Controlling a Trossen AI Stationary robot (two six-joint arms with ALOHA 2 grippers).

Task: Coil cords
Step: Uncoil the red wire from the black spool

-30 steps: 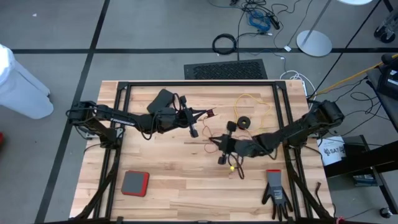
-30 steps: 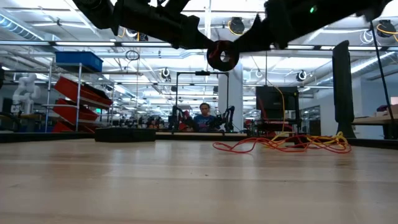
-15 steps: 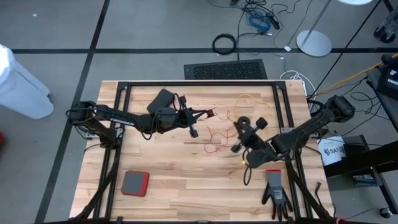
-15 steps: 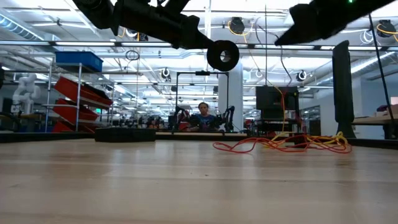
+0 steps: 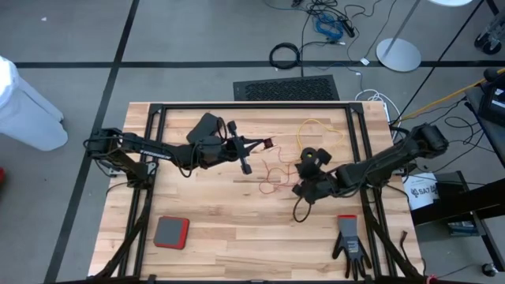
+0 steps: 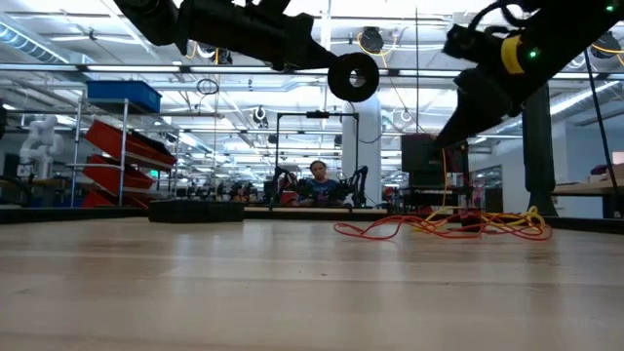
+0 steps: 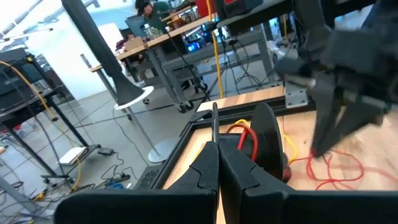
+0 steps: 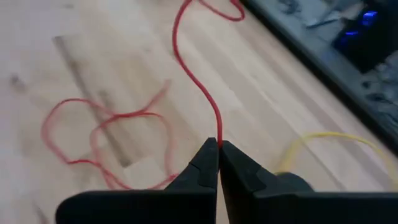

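My left gripper (image 5: 259, 144) is shut at the table's middle, holding a small round black reel (image 5: 269, 143) up in the air. The reel also shows in the low view (image 6: 353, 76) and in the left wrist view (image 7: 267, 143), with red cord wound on it. My right gripper (image 5: 304, 188) is shut on the thin red cord (image 8: 186, 50), whose loops (image 5: 272, 177) lie on the table between the grippers. A second black reel (image 5: 316, 155) lies on the table beside the right gripper. Its yellow cord (image 5: 319, 130) lies loose toward the far edge. My left gripper has its two fingers closed at a thin dark stem (image 7: 214, 121) that stands up beside the reel's disc. Whether the stem is part of the reel cannot be told. The reel is lifted clear of the table, its round face toward the near edge. My right gripper pinches a single strand of the red cord (image 8: 214, 135) between its two fingertips. The fingers slant down from the table's right side. The strand runs away from the tips in a gentle curve, slack, into loops on the table.
A red-and-grey pad (image 5: 171, 232) lies near the front left and a black glove (image 5: 349, 246) at the front right. A dark flat object (image 5: 203, 126) lies at the far left. Black frame rails (image 5: 252, 107) border the table. A tangle of red and yellow cord (image 6: 439, 226) lies at the far right.
My right gripper has gone from close under the held reel toward the table's right edge and has turned. Loops of red cord now show spread on the table between the two grippers.
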